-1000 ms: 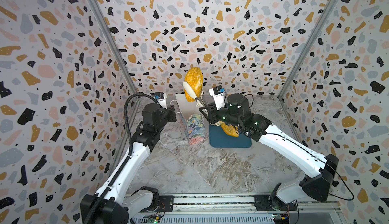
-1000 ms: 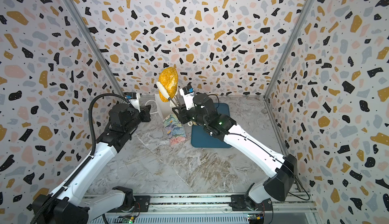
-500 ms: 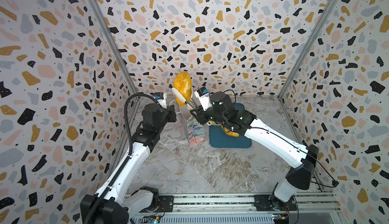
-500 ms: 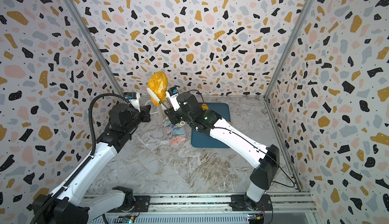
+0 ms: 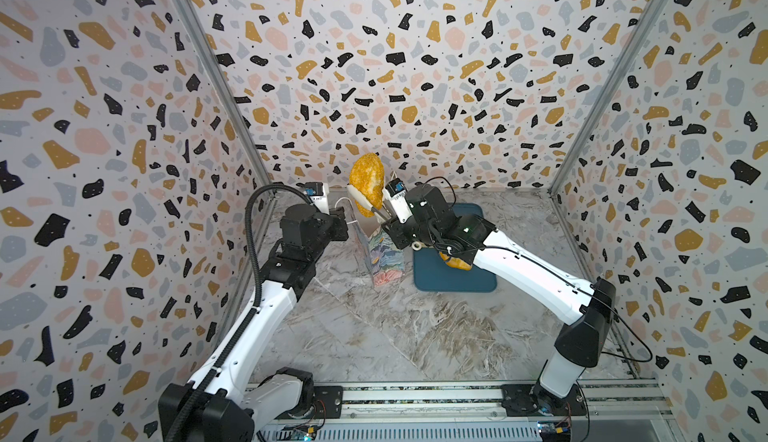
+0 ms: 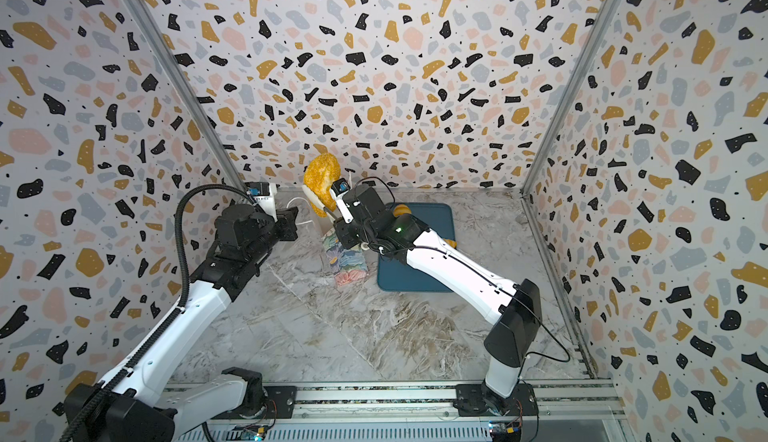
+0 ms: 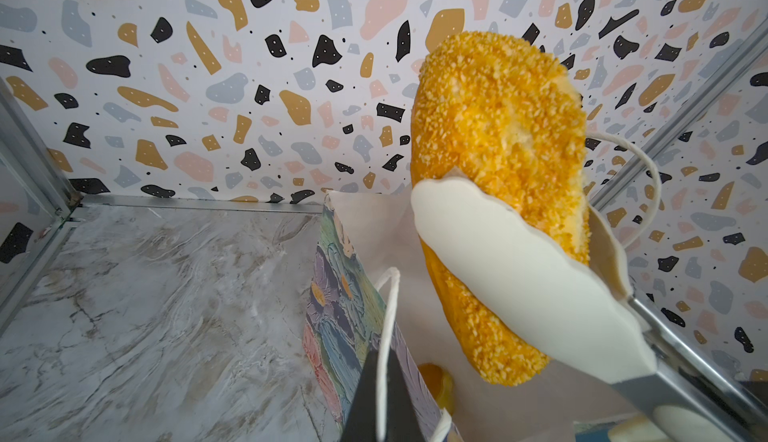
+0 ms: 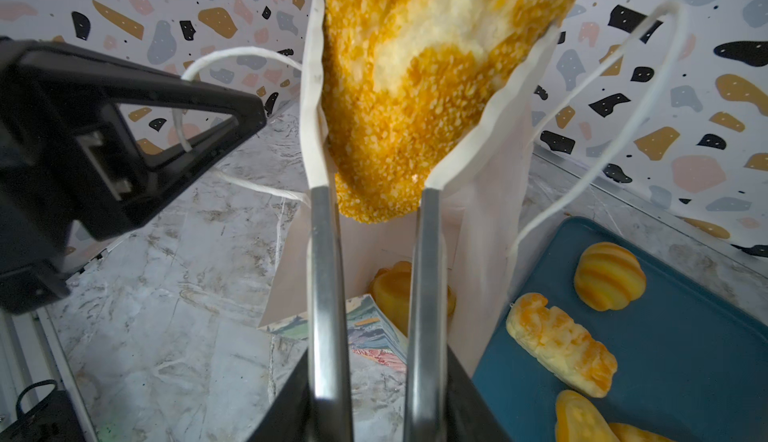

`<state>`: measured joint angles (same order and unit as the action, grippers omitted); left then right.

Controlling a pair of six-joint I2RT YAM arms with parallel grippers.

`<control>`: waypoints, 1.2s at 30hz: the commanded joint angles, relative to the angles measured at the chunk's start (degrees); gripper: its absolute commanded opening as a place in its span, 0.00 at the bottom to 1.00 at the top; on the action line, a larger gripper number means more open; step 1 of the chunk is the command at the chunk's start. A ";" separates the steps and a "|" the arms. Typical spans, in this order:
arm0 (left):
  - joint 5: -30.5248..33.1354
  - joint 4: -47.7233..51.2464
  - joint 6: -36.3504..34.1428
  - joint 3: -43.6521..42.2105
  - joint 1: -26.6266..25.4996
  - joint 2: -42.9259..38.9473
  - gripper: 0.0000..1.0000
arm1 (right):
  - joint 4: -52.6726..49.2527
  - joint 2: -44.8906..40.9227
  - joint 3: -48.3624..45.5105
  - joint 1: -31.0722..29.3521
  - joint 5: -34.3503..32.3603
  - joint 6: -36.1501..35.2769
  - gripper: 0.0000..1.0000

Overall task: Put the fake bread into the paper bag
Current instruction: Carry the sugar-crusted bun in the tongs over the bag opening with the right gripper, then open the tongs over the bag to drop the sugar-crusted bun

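Finding: the right gripper (image 8: 376,402) is clamped on a pair of tongs (image 8: 326,274), and the white tips of the tongs pinch the big crumbed loaf (image 5: 366,184) on its two flanks. In both top views the loaf sits just above frame centre, at the foot of the back wall, directly over the paper bag (image 5: 384,259). The bag stands upright on the marbled floor between the left gripper (image 5: 347,220) and the dark-blue tray (image 5: 453,282). The left gripper is closed on the bag's near cord handle (image 7: 388,315), drawing that side of the mouth toward the left of the frame. Governing relation: the loaf's long axis stands nearly upright, leaning a little. Its lower end points down at the white interior of the bag and lies about level with the rim; whether it has passed the rim cannot be determined. The bag lies straight below the tongs, so the coming move is judged to be a descent along that axis, then release. The right arm carries the load and the left arm only steadies. One orange bread (image 8: 392,290) already lies on the bag floor. A ridged roll (image 8: 609,276) and an oblong loaf (image 8: 561,342) rest on the tray, with further pieces beside them. No brand, label or legible writing was found on any item.
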<state>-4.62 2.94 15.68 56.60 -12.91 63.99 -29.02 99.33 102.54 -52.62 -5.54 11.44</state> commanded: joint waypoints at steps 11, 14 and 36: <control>0.32 -0.88 -0.61 0.00 -0.19 -0.53 0.00 | -0.82 -1.39 3.10 -0.18 -5.08 -1.18 0.53; 0.34 -0.83 -0.64 -0.04 -0.19 -0.35 0.00 | -1.11 -1.65 3.03 -0.21 -5.47 -1.17 0.55; 0.31 -0.83 -0.50 0.09 -0.19 -0.27 0.00 | 2.25 -7.55 -1.26 -0.28 -3.70 0.01 0.59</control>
<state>-4.56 2.94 15.66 56.60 -12.91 63.99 -30.04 95.81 101.60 -52.62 -9.43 11.07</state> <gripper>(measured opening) 0.046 0.590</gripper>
